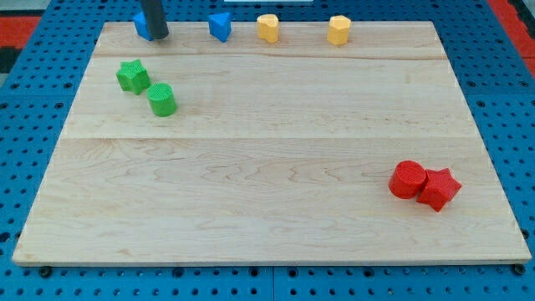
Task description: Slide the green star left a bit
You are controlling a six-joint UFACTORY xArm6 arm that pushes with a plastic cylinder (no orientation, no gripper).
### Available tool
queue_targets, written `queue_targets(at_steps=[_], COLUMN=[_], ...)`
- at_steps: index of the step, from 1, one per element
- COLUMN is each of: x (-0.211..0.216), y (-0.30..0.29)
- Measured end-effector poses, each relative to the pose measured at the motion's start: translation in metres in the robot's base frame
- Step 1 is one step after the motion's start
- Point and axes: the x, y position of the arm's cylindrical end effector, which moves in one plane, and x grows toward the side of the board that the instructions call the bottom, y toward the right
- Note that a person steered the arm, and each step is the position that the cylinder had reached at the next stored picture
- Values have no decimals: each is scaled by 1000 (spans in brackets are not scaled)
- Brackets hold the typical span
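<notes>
The rod is seen coming down from the view's top edge, upright and dark, near the far left corner of the wooden board (276, 209). My tip (159, 38) is set down on the board just inside its top edge. Nothing is held by it, since it is a bare rod end; it is only pressed close against a blue block (141, 25), whose shape is partly hidden behind the rod and cannot be made out.

The green star (132, 76) is found below my tip and slightly toward the view's left, apart from it, with a strip of bare wood between the two. No contact between tip and star is shown.

Just beside the green star, toward the view's bottom right, a green cylinder (162, 99) is placed; whether the two touch cannot be told. It lies on the star's right side, not on its left.

To the right of the green star, along the board's top edge, a second blue block (220, 26) of angular shape is seen, then a yellow block (267, 28), then another yellow block (338, 29) farther right.

Far from the green star, near the board's bottom right corner, a red cylinder (407, 179) and a red star (440, 188) are set touching each other.

The board is laid on a blue pegboard table (33, 100).
</notes>
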Motion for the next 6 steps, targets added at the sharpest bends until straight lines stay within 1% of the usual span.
queue_targets(at_steps=[1,2,3,4,5,6], x=[15,11,2,37,91,103], y=[-30,-93,-116,-102,-100,-53])
